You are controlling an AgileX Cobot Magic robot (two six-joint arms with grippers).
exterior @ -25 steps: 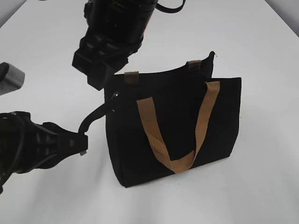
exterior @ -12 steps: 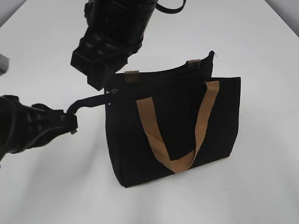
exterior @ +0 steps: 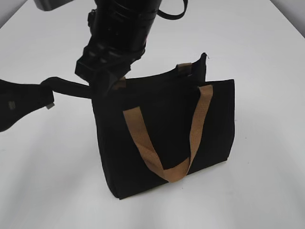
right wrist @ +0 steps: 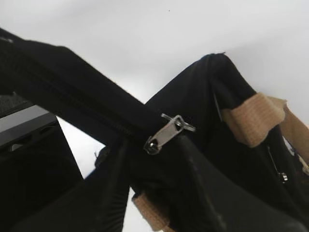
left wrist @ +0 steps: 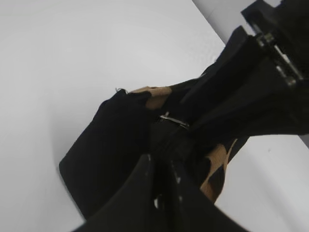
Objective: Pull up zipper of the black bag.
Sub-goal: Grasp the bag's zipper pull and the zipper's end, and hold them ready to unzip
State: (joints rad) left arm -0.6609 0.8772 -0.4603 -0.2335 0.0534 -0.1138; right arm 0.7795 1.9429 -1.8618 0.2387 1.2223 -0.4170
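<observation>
The black bag [exterior: 162,138] stands upright on the white table, with a tan handle [exterior: 195,129] hanging down its front. My left gripper [exterior: 45,95] is shut on the bag's black side strap [exterior: 69,87] and holds it taut to the left; in the left wrist view my jaws [left wrist: 164,179] are closed on the strap. My right gripper [exterior: 107,81] reaches down to the bag's top left corner and hides the zipper there. In the right wrist view its open fingers [right wrist: 152,150] straddle the silvery zipper pull [right wrist: 166,133]. The pull also shows in the left wrist view [left wrist: 174,121].
The white table [exterior: 267,47] surrounds the bag. The right arm's bulky black body [exterior: 121,24] hangs above the bag's left end. A tan handle tab [right wrist: 251,118] sits on the bag's rim just beyond the pull.
My left gripper has moved left and up with the side strap, pulling it straight. The bag has slid a little to the left. The right gripper stays at the top left corner.
</observation>
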